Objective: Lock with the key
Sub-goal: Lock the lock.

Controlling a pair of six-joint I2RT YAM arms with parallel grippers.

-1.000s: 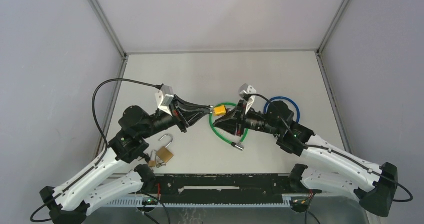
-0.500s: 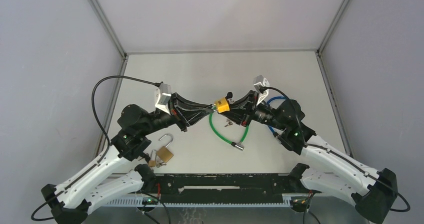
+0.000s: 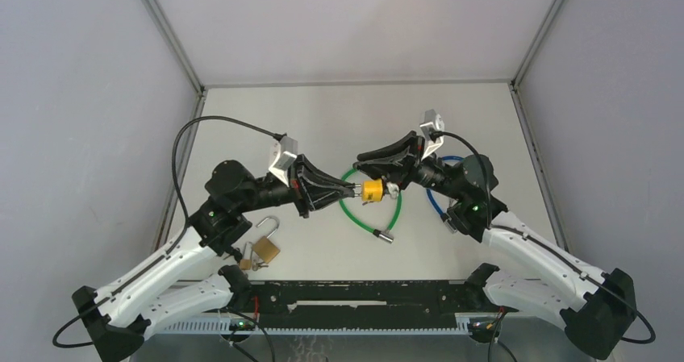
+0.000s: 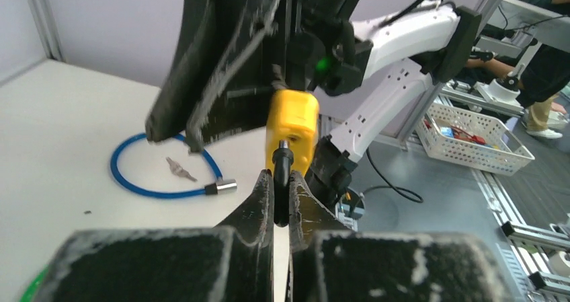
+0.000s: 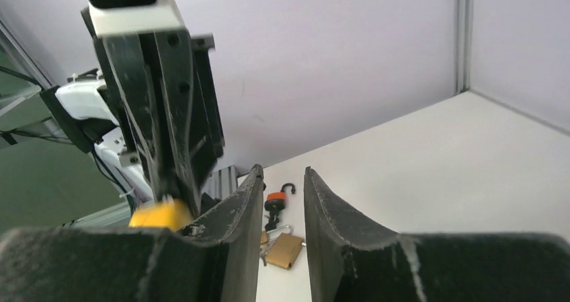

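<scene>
Where the top view looks down on the pale counter (image 3: 323,120), the left pincer (image 3: 352,189) meets a yellow block-shaped lock (image 3: 372,190) over a green cable loop (image 3: 347,214), and the right pincer (image 3: 377,171) sits just above and beside that lock. An open brass padlock (image 3: 266,249) lies near the left arm, and a blue cable loop (image 3: 431,197) lies by the right arm.

From the left wrist, the left pincer is clamped narrow on the yellow lock's shackle, clear of the counter.

From the right wrist, the right pincer's fingers stand slightly apart with nothing between them. The yellow lock is just outside one finger, and a small orange padlock (image 5: 275,199) rests on the counter beyond
</scene>
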